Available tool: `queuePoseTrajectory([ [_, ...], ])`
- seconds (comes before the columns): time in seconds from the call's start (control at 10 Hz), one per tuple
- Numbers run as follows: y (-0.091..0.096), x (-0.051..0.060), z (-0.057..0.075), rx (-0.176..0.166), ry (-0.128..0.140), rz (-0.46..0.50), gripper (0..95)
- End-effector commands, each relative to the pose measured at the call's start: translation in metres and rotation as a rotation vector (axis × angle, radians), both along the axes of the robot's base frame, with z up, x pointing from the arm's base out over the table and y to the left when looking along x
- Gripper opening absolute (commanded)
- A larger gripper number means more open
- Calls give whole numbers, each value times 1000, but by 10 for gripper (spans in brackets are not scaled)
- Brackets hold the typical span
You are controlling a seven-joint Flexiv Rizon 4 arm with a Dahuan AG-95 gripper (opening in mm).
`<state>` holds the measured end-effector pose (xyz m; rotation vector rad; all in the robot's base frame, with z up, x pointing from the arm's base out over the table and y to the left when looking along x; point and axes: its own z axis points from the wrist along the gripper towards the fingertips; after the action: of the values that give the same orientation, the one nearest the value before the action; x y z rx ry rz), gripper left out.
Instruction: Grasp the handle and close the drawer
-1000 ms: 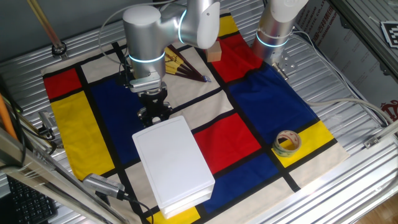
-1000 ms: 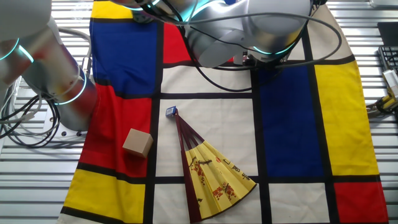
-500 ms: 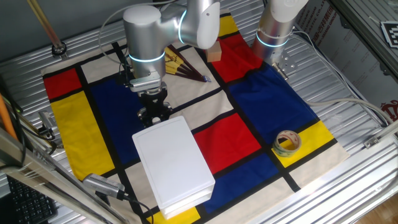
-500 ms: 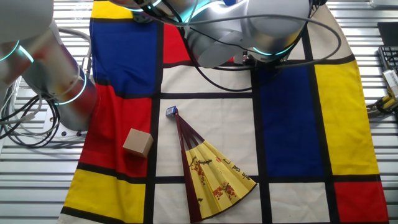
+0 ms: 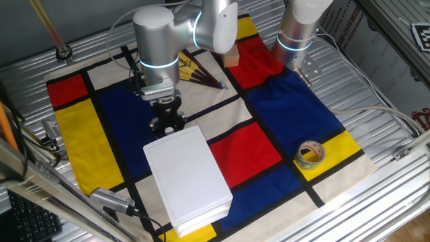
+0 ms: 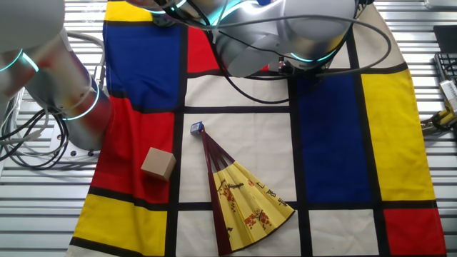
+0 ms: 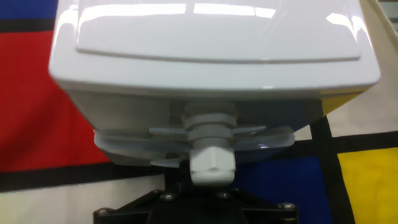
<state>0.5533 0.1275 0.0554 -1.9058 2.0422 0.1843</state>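
The flat white box (image 5: 188,175) lies on the coloured cloth. In the hand view it fills the upper part, and the narrow front rim of the drawer (image 7: 124,142) sits close under the box's front face. The small white handle (image 7: 211,167) juts from the middle of that rim. My black gripper (image 7: 208,186) is right at the handle, and its fingers look closed around the knob's end. In one fixed view the gripper (image 5: 168,126) touches the box's far short end. In the other fixed view the arm hides both gripper and box.
A tan wooden cube (image 6: 158,163) and an open paper fan (image 6: 243,196) lie behind the arm. A tape roll (image 5: 310,154) sits on the yellow patch at the right. A second arm's base (image 5: 295,33) stands at the cloth's far edge.
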Motion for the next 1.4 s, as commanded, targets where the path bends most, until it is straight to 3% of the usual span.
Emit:
queuePoseTrajectory([
  [0.1,0,1,-1,4,-3,7,0],
  [1.0,0,1,-2,5,-1,17,0],
  [1.3,-2,1,-1,-2,-1,43,570],
  [1.4,-2,1,-2,-8,0,41,570],
])
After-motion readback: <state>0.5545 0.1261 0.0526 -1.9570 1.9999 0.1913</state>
